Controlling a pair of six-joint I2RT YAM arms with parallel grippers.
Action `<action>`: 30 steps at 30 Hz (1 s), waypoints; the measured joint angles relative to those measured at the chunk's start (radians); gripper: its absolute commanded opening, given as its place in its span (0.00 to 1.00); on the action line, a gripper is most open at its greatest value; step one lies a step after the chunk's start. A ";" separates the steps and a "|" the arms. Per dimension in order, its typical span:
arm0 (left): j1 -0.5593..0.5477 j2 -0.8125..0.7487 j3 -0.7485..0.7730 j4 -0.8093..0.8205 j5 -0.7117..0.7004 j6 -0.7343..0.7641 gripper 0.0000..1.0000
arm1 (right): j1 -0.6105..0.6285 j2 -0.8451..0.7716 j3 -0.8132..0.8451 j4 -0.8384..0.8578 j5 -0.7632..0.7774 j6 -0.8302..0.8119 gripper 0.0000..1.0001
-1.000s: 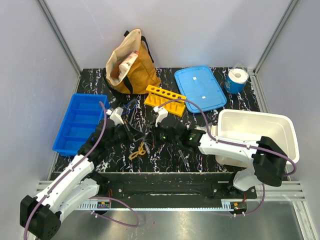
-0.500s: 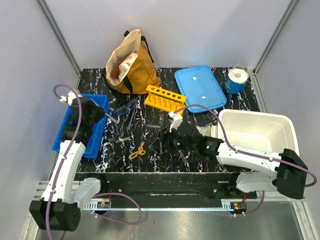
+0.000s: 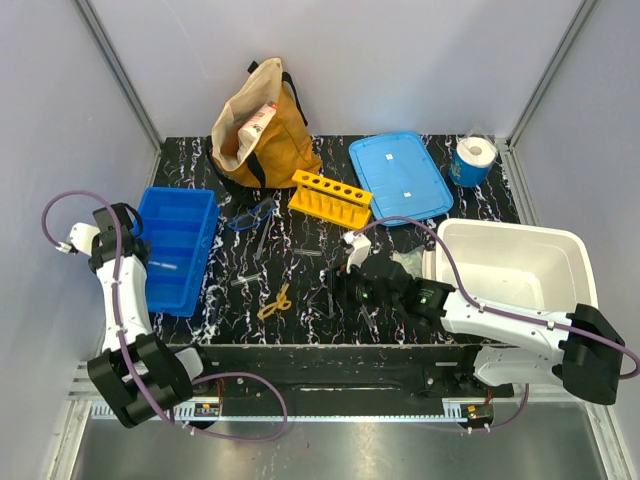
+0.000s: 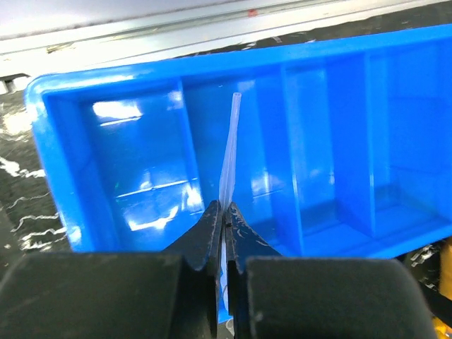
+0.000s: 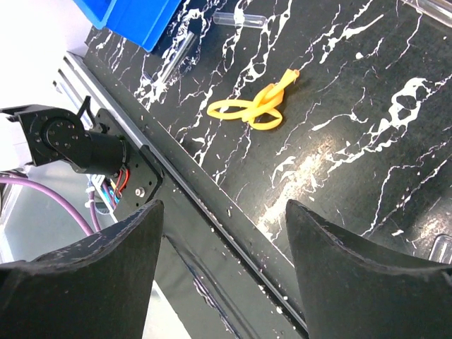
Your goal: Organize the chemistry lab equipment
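Your left gripper (image 4: 224,212) is clenching a thin clear tube (image 4: 232,141), which is pointing over the blue bin (image 4: 63,176) along a divider between two compartments. Your right gripper (image 5: 222,233) is hanging with jaws spread wide, gripping nothing. The small yellow looped piece (image 5: 254,109) is lying on the table beyond them, right of the bin.

Light fell from above, bright and even, and shadows on the black table (image 3: 335,160) were soft. White glare patches sat on the blue tray (image 4: 63,176) walls. The clear tube (image 4: 229,155) in my left gripper (image 4: 224,215) showed only as a pale streak between dark, blurred tips. My right gripper (image 5: 220,212) loomed as unfocused black shapes. A sheen washed the tabletop, though the yellow loop (image 5: 254,107) was sharp.
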 measured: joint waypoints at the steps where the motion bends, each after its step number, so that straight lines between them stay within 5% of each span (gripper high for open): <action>1: 0.003 0.008 0.000 -0.012 -0.009 -0.007 0.00 | 0.000 0.000 0.000 -0.007 -0.002 -0.002 0.75; 6: 0.021 0.015 -0.027 -0.048 -0.052 -0.026 0.00 | 0.000 -0.007 0.000 -0.040 -0.003 -0.005 0.75; 21: 0.040 -0.019 -0.155 -0.077 -0.109 -0.082 0.34 | 0.000 0.021 0.012 -0.056 -0.022 0.009 0.76; 26: 0.040 -0.023 -0.153 -0.070 -0.097 -0.053 0.38 | 0.000 0.021 0.027 -0.060 -0.022 0.009 0.76; 30: 0.040 -0.055 -0.134 -0.065 -0.041 0.015 0.50 | 0.000 0.027 0.033 -0.066 -0.018 0.009 0.75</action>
